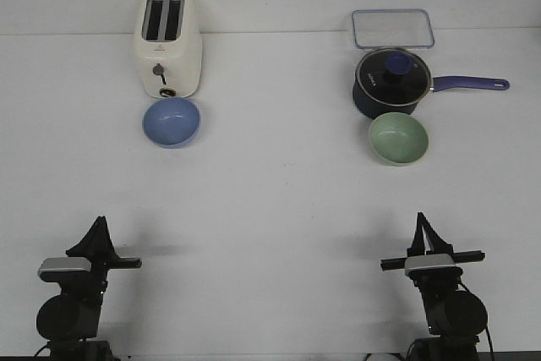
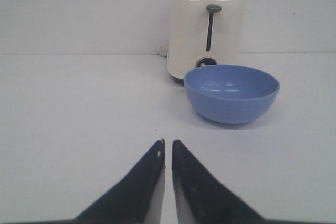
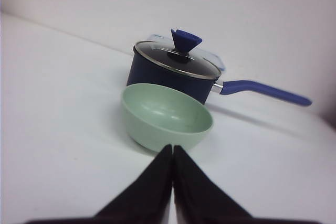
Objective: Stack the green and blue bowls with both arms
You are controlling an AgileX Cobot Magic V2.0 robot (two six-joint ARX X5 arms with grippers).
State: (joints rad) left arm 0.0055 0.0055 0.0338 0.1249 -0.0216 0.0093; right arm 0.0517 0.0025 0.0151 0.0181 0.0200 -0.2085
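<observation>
The blue bowl (image 1: 172, 121) stands upright on the white table at the far left, just in front of the toaster; it also shows in the left wrist view (image 2: 231, 92). The green bowl (image 1: 398, 138) stands upright at the far right, just in front of the saucepan; it also shows in the right wrist view (image 3: 166, 115). My left gripper (image 1: 101, 222) (image 2: 168, 143) is shut and empty, low at the near left, far from the blue bowl. My right gripper (image 1: 420, 218) (image 3: 172, 148) is shut and empty at the near right, well short of the green bowl.
A cream toaster (image 1: 168, 44) stands behind the blue bowl. A dark navy saucepan (image 1: 391, 82) with a glass lid and a long handle pointing right stands behind the green bowl. A clear lid or tray (image 1: 392, 28) lies behind the saucepan.
</observation>
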